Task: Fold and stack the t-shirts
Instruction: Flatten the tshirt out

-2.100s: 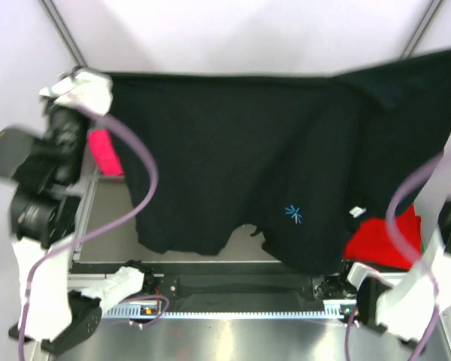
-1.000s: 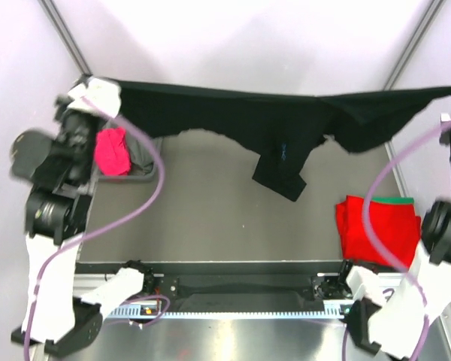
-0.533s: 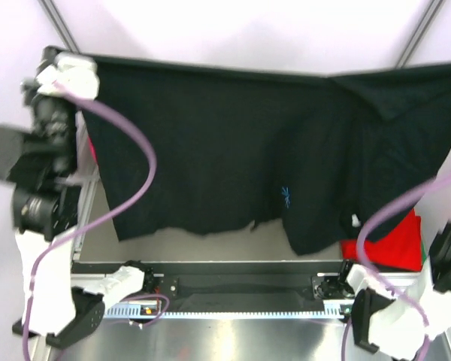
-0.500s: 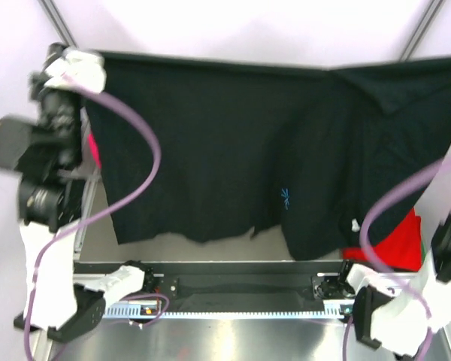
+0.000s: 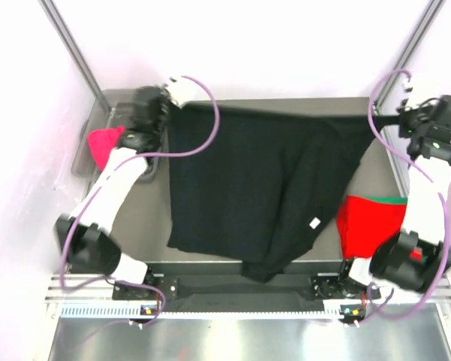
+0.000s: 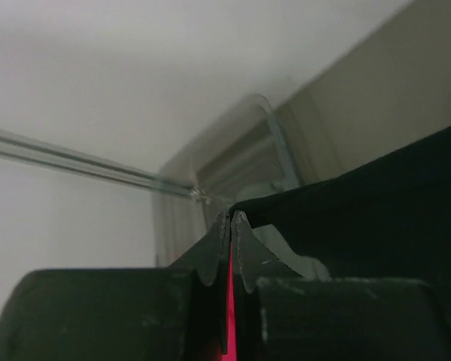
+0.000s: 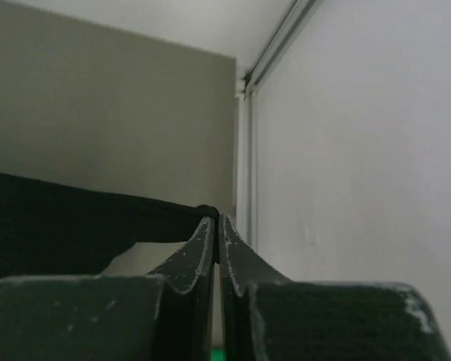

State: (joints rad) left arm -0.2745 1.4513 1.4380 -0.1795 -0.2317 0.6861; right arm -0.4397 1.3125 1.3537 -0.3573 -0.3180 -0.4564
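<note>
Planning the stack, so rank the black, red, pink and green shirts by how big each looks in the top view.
1. black t-shirt: spread out, by far the largest.
2. red t-shirt: folded.
3. pink t-shirt: bunched up.
4. green t-shirt: only a sliver shows beyond the red one, so its real size is unclear.
</note>
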